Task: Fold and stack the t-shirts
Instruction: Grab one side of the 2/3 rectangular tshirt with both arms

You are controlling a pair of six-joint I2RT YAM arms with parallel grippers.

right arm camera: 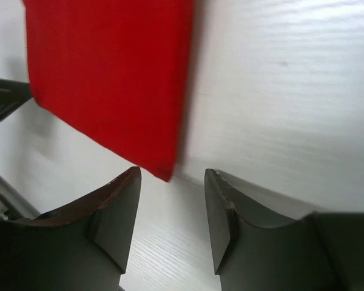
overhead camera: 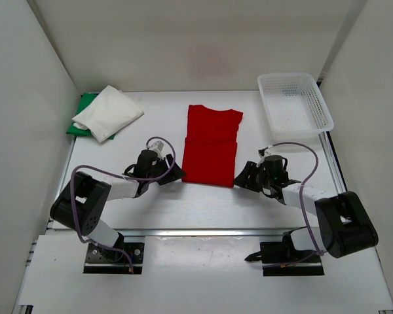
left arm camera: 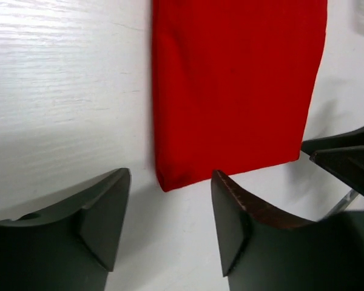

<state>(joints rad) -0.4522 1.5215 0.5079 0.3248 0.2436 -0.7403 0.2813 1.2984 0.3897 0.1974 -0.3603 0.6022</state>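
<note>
Centrally, red t-shirt [overhead camera: 211,145] folded, lying flat

T-shirts: three; red t-shirt [overhead camera: 211,145], white t-shirt [overhead camera: 109,112], green t-shirt [overhead camera: 83,104]
Baskets: one; mesh basket [overhead camera: 322,111]
Grippers: two; left gripper [overhead camera: 177,173], right gripper [overhead camera: 241,178]

Folded red t-shirt [overhead camera: 210,145] on white table [overhead camera: 158,210]

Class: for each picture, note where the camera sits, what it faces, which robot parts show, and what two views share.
Top: above and behind, looking down at table, red shirt; both arms show.
Left wrist: on that wrist, facing shirt's near left corner; open left hand shows.
Right wrist: on that wrist, facing its near right corner; open right hand shows.
Shared: both wrist views show the shirt.
</note>
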